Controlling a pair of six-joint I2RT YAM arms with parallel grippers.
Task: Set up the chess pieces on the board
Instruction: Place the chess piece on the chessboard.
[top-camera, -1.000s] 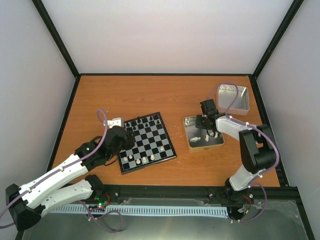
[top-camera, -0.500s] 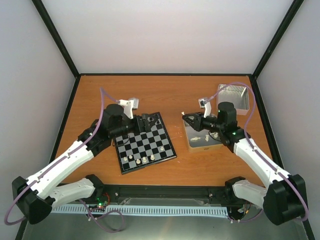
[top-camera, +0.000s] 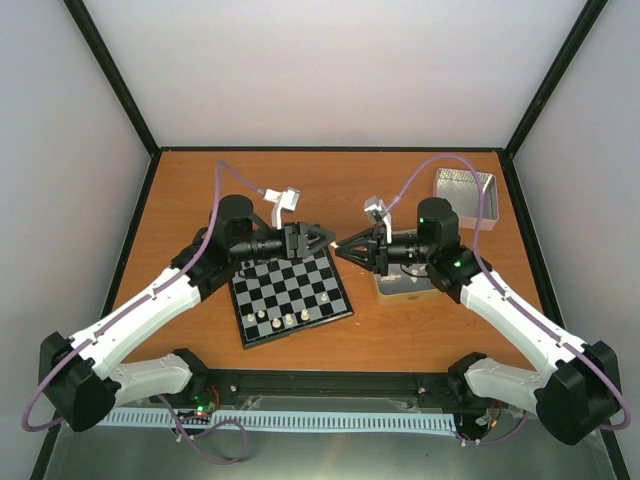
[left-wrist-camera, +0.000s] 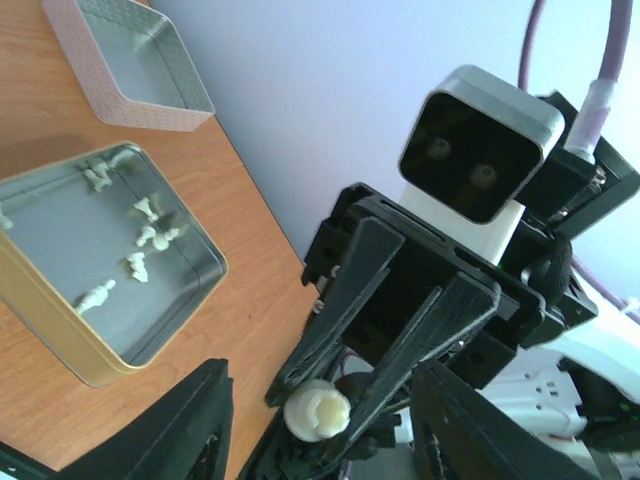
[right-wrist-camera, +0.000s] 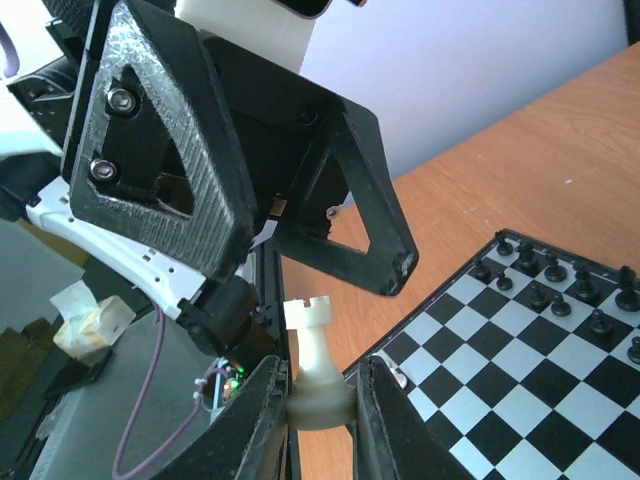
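My right gripper (top-camera: 343, 250) is shut on the base of a cream-white rook (right-wrist-camera: 318, 365) and holds it in the air over the far right corner of the board (top-camera: 292, 292). My left gripper (top-camera: 321, 240) faces it tip to tip. Its jaws are open and stand apart on either side of the rook (left-wrist-camera: 318, 411), not touching it. In the right wrist view the left gripper's fingers (right-wrist-camera: 165, 160) loom just beyond the rook. Several white chessmen (top-camera: 288, 319) stand in the board's near rows. Black chessmen (top-camera: 285, 241) line the far row. More white pieces (left-wrist-camera: 145, 238) lie in a gold tin (left-wrist-camera: 60, 345).
The gold tin (top-camera: 405, 290) sits right of the board, mostly under my right arm. A square silver tin (top-camera: 462, 190) stands at the far right corner; it also shows in the left wrist view (left-wrist-camera: 135, 95). The table's black frame runs along all edges.
My right gripper has left the gold tin and swung left with the rook. My left gripper has swung from the board's left side to its far right corner, meeting the right gripper.
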